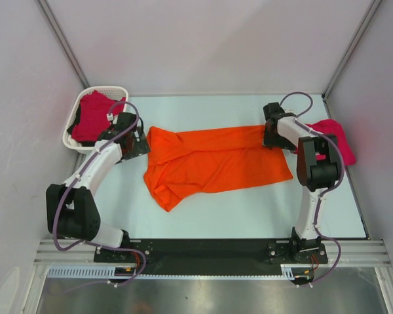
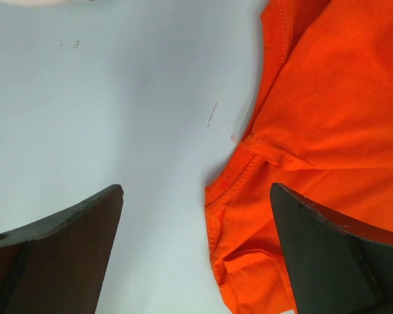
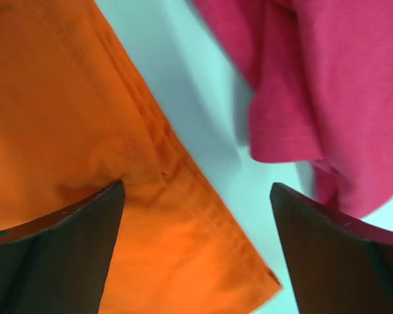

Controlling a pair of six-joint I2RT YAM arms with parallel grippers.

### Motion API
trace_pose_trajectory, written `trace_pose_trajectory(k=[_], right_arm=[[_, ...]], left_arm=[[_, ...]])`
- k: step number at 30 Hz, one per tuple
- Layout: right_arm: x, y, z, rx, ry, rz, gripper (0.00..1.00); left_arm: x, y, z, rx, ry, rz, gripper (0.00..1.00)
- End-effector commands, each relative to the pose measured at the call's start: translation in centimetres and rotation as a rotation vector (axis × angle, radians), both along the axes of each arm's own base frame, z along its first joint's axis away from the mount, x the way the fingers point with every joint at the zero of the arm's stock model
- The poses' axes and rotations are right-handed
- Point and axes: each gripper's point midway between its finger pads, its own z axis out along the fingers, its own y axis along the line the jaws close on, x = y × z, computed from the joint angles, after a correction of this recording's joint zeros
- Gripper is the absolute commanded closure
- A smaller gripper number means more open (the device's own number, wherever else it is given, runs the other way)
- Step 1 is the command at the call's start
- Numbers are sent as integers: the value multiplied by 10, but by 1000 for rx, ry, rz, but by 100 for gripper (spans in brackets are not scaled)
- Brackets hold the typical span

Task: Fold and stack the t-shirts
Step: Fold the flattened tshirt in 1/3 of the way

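Note:
A bright orange t-shirt (image 1: 216, 160) lies spread across the middle of the table, folded lengthwise. My left gripper (image 1: 134, 140) hovers at its left end, open, with the shirt's sleeve edge (image 2: 249, 196) below and between the fingers but not gripped. At the shirt's right end my right gripper (image 1: 272, 136) stands open over the hem corner (image 3: 203, 248), holding nothing. A crimson-pink t-shirt (image 1: 334, 140) lies crumpled at the right table edge, also seen in the right wrist view (image 3: 327, 85). Another crimson-pink t-shirt (image 1: 92, 118) sits in the basket.
A white lattice basket (image 1: 72, 127) stands at the back left corner of the table. White walls enclose the table on three sides. The arm bases sit on a black rail (image 1: 209, 252) at the near edge.

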Motion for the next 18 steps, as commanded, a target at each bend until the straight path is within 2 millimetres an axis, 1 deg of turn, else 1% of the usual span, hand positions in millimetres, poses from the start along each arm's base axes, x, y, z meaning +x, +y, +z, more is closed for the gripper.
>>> trace_pose_trajectory(k=[1,2,3,4,5,6,7,8,9,10,11,12,13,16,17,18], right_arm=[[-8,-2,31,-50,-50,-6,1],[-10,-2,35,-56,-64,-5,0],[-9,1,48,-59,-99,3,0],[-8,5,57,-65,-127,12,0],[-10,8,65,-71,-147,19,0],[-10,9,85,-79,-201,19,0],[-8,13,95,-74,-242,27,0],[-12,23,98,-71,-257,56,0],[-14,28,107,-61,-288,68,0],[-13,36,126,-29,-358,90,0],[-16,47,133,-7,-386,116,0],[-19,53,133,17,-402,133,0],[-23,59,144,45,-438,152,1],[-30,80,145,117,-461,210,2],[-32,85,149,136,-469,227,2],[-35,94,147,162,-459,257,3]], left_arm=[[0,2,23,2,-72,23,0],[0,2,25,2,-83,21,0],[-2,2,26,-2,-88,23,0],[-3,1,34,-13,-119,18,0],[-4,-1,36,-22,-132,12,0],[-5,-2,36,-31,-152,2,0],[-7,-4,48,-48,-199,-8,0],[-8,-10,50,-77,-219,-32,0],[-10,-14,45,-95,-238,-57,0],[-12,-19,45,-122,-254,-79,0],[-15,-28,47,-162,-267,-112,1],[-19,-33,38,-181,-256,-124,5],[-21,-38,34,-201,-251,-141,8],[-30,-58,9,-226,-190,-194,17],[-33,-68,3,-231,-168,-220,21],[-35,-75,-10,-236,-135,-226,28]])
